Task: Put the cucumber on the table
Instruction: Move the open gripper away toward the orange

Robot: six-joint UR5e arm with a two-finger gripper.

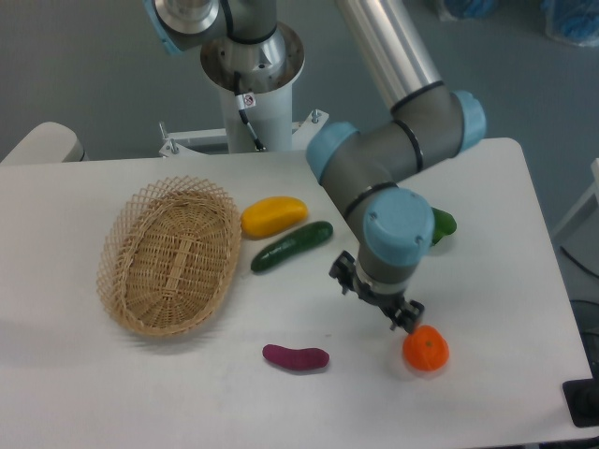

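Cucumber [291, 247]: lies flat on counter [505, 281], free of gripper, just below yellow fruit [273, 216], near right rim of basket [170, 254] but outside it. Judgement: placement done; diagonal resting pose suits release onto bare surface.

Gripper [377, 299]: well apart from cucumber, hanging beside orange [426, 348]; holds nothing; jaws appear spread, gap partly hidden by wrist.

Basket: wicker, oval, nothing inside.

Purple oblong [296, 356]: on counter, front.

Leafy vegetable [442, 223]: mostly hidden behind arm.
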